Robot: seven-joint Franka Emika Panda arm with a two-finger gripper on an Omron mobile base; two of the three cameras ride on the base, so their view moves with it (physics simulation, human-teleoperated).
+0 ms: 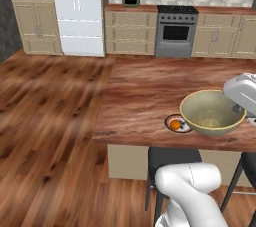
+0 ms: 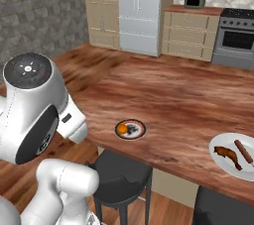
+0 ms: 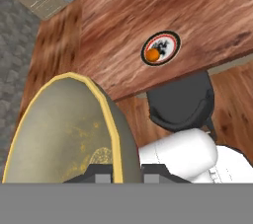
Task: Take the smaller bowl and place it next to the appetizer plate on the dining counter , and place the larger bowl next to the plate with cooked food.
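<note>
In the left base view the appetizer plate (image 1: 177, 123) lies near the front edge of the dining desk (image 1: 150, 91), a small orange piece of food on its pale centre. Just right of the plate, and partly covering its right rim in this view, is the smaller bowl (image 1: 212, 112), beige-cream with a yellowish inside, its mouth tipped toward the camera. The white hand of the arm meets the bowl at its right rim. Whether the bowl's base touches the desk cannot be told from here.

In the right base view the appetizer plate (image 2: 130, 129) sits close to the near edge of the desk (image 2: 188, 100). A dark stool (image 2: 121, 177) stands below the plate, in front of the desk. Well to the right of the plate, a white plate with cooked food (image 2: 234, 155) carries a brown piece and a sausage.

In the hand view the smaller bowl (image 3: 64, 129) looms at the lower left, its thin yellow rim between the two finger tips of the pincer (image 3: 126, 172), which is closed narrow on that rim. The appetizer plate (image 3: 161, 49) lies up and to the right of the bowl, on the desk (image 3: 163, 16), with the stool (image 3: 180, 102) under the desk edge below the plate.
</note>
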